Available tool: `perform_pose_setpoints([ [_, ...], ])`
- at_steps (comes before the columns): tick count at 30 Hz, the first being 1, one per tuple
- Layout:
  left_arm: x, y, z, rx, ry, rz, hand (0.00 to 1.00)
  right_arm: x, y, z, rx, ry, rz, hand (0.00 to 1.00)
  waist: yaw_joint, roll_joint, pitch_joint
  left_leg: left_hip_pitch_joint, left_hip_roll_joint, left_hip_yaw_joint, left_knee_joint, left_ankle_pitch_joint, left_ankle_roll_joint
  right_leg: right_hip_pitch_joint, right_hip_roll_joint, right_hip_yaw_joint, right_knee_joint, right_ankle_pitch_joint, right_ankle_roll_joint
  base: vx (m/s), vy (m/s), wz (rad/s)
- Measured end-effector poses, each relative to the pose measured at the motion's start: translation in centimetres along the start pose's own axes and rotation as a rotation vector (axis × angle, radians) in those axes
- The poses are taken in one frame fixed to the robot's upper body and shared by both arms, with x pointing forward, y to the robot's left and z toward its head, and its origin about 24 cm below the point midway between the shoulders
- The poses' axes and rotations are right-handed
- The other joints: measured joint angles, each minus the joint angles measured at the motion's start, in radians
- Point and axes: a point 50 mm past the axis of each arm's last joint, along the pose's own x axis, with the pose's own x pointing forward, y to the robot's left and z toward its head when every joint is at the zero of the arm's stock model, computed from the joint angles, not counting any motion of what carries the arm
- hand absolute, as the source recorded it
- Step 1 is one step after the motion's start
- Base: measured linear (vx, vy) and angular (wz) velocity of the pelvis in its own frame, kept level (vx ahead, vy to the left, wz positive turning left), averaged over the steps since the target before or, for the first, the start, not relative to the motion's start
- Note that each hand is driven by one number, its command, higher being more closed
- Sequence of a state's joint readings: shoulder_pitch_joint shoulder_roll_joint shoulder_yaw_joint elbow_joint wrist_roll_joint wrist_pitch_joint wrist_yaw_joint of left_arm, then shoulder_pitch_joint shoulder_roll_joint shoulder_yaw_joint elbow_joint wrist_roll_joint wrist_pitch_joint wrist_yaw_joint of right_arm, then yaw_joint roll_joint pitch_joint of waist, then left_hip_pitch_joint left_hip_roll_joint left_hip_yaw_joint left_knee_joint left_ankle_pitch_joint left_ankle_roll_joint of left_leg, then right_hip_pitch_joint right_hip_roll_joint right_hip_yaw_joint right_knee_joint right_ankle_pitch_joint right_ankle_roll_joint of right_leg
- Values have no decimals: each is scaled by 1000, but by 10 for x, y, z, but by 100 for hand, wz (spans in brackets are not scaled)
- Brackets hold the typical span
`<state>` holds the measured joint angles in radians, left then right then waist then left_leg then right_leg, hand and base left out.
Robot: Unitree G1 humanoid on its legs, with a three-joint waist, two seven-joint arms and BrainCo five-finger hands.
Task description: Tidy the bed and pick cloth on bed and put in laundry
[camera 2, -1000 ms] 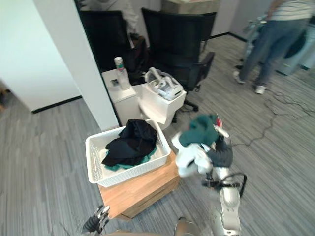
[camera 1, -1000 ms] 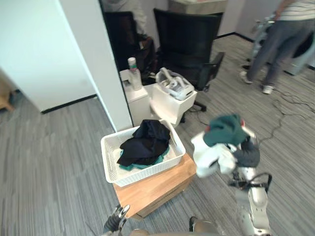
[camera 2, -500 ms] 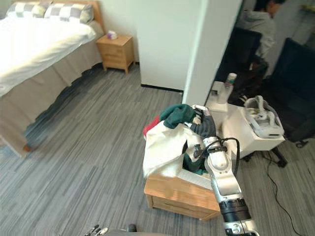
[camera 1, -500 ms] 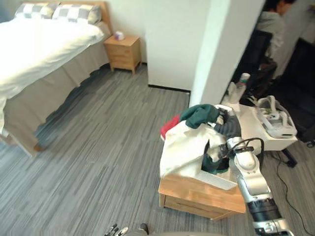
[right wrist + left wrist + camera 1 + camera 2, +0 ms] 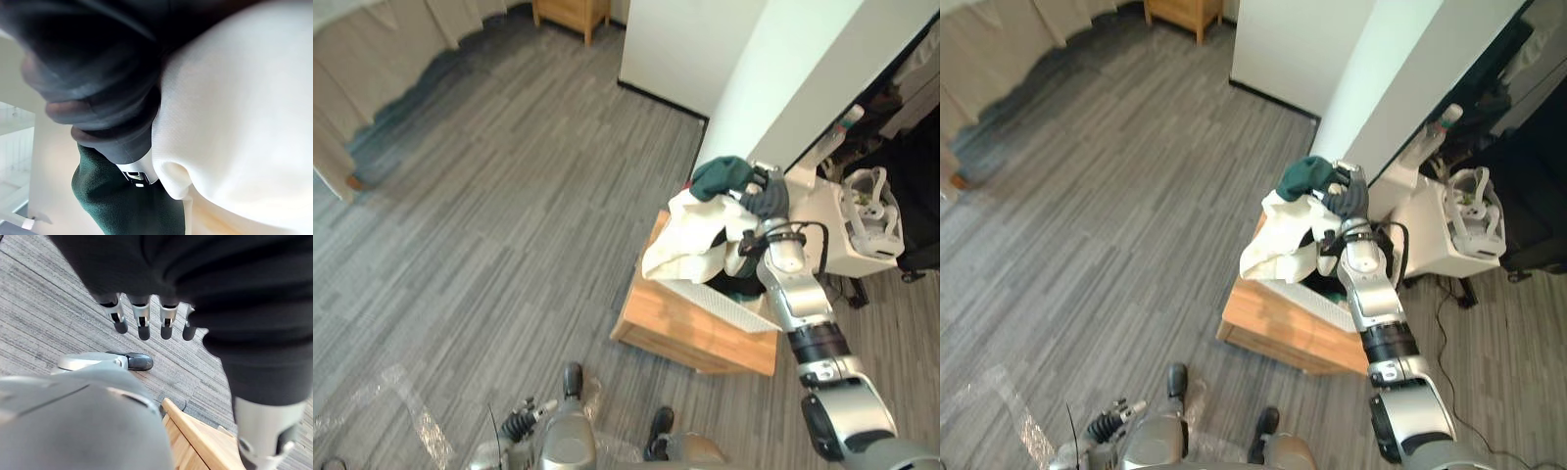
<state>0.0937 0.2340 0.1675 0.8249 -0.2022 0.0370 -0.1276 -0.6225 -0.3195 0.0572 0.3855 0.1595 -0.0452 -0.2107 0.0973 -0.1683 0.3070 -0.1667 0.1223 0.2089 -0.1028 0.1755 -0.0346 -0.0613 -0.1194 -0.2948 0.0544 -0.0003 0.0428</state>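
White and green cloth (image 5: 688, 250), clutched in my right hand (image 5: 767, 201), hangs directly over the laundry basket (image 5: 729, 305); I'd release downward.

Right hand (image 5: 766, 201) is mostly in view, gripping the white cloth (image 5: 690, 245) and green cloth (image 5: 720, 176). The white cloth also flops over the basket (image 5: 734, 306), so all you get is a strip of its front wall. There's something dark tucked under there, maybe more clothes, hard to say. The bed (image 5: 362, 59) gets chopped off by the top left corner, and the nightstand (image 5: 570, 10) by the top edge.
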Motion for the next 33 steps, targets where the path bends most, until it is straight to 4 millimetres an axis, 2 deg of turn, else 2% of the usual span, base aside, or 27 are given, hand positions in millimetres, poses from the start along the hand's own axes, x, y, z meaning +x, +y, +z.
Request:
perform_pose_setpoints([
  [1, 0, 0, 1, -1, 0, 3, 0, 0, -2, -2, -28, 10, 0, 100, -1, -1, 3, -8, 8, 6, 0, 5, 0, -7, 1, 2, -4, 1, 1, -157, -42, -15],
  [5, 5, -4, 13, 0, -1, 11, 0, 2, -23, -17, -333, 90, 75, 100, 2, -12, 52, -39, 44, 40, 0, 40, -2, -39, 32, 26, -24, 12, 9, -77, -39, -19],
  [8, 11, -8, 39, 11, -72, -3, 0, 10, -28, -24, -377, 157, 99, 100, 8, -17, 114, -57, 49, 50, 0, 64, 0, -53, 38, 37, -46, 55, 10, -63, -15, -16],
  [9, 14, -12, 55, 16, -116, -10, 0, 17, -30, -24, -379, 189, 94, 100, 21, -16, 133, -78, 49, 58, 0, 64, 0, -75, 39, 48, -57, 75, 8, -82, -19, -25],
  [10, 16, -16, 70, 18, -157, -10, 0, 24, -31, -23, -385, 218, 85, 100, 28, -14, 142, -105, 49, 67, 0, 67, -2, -104, 44, 51, -70, 103, 7, -78, -33, -22],
  [11, 17, -17, 77, 20, -173, -12, 0, 29, -31, -22, -388, 231, 83, 100, 29, -8, 145, -121, 49, 66, 0, 78, 0, -114, 45, 50, -78, 114, 11, -54, -27, -10],
  [13, 19, -24, 95, 7, -219, -29, 0, 44, -36, -12, -404, 261, 55, 100, 31, 12, 159, -164, 49, 66, 0, 92, 1, -149, 46, 47, -95, 137, 9, -75, -25, 0],
  [15, 20, -29, 104, -3, -242, -34, 0, 53, -47, 0, -392, 255, 9, 100, 33, 30, 170, -187, 48, 62, 0, 105, 8, -164, 46, 39, -104, 147, 6, -48, -18, 5],
  [17, 21, -34, 109, -25, -257, -39, 0, 62, -58, 18, -374, 222, -55, 100, 42, 38, 175, -212, 46, 64, 0, 109, 8, -187, 45, 37, -114, 161, 12, 0, 0, 0],
  [18, 21, -37, 113, -43, -265, -45, 0, 67, -68, 30, -360, 208, -101, 100, 43, 51, 184, -223, 44, 63, 1, 113, 12, -195, 44, 33, -116, 165, 17, 0, 0, 0],
  [21, 22, -42, 115, -70, -267, -43, 0, 71, -81, 45, -340, 180, -173, 100, 44, 66, 193, -238, 41, 64, 5, 116, 16, -211, 41, 33, -117, 166, 17, 0, 0, 0],
  [25, 22, -43, 112, -112, -258, -56, 0, 71, -91, 55, -304, 138, -220, 100, 31, 72, 197, -237, 38, 65, 5, 116, 16, -210, 39, 37, -124, 165, 17, 6, 1, -2],
  [28, 21, -47, 111, -118, -266, -83, 0, 69, -99, 81, -306, 10, -242, 100, 19, 72, 197, -208, 38, 73, 5, 116, 17, -191, 38, 50, -125, 165, 17, 6, 4, -12],
  [33, 18, -47, 112, -111, -290, -118, 0, 62, -102, 97, -299, -90, -246, 100, 2, 71, 196, -133, 49, 80, -1, 108, 7, -114, 47, 48, -125, 154, 9, -26, -29, -2],
])
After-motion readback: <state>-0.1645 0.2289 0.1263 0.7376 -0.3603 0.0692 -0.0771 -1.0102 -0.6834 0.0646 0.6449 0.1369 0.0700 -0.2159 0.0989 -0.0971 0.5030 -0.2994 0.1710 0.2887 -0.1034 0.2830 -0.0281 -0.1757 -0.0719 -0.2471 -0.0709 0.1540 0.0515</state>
